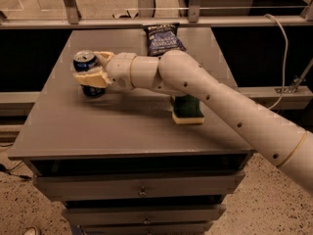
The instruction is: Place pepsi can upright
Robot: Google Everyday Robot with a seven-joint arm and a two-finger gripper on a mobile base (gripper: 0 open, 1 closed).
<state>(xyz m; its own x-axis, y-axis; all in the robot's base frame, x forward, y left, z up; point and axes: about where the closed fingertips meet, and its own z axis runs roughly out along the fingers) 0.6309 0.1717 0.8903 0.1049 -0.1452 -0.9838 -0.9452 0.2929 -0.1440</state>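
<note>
The pepsi can [85, 60], dark blue with a silver top, stands nearly upright on the left part of the grey table [98, 131], its base touching or just above the surface. My gripper [88, 67] reaches in from the right, and its tan fingers [92, 78] are opening around the can's middle, one in front and one behind. The white arm stretches back to the lower right and hides part of the tabletop.
A dark blue chip bag [164, 38] lies flat at the table's back centre. A green and yellow sponge [188, 111] sits under the arm at centre right. Drawers [142, 192] are below the front edge. A metal rail runs behind, and a cable [283, 58] hangs at right.
</note>
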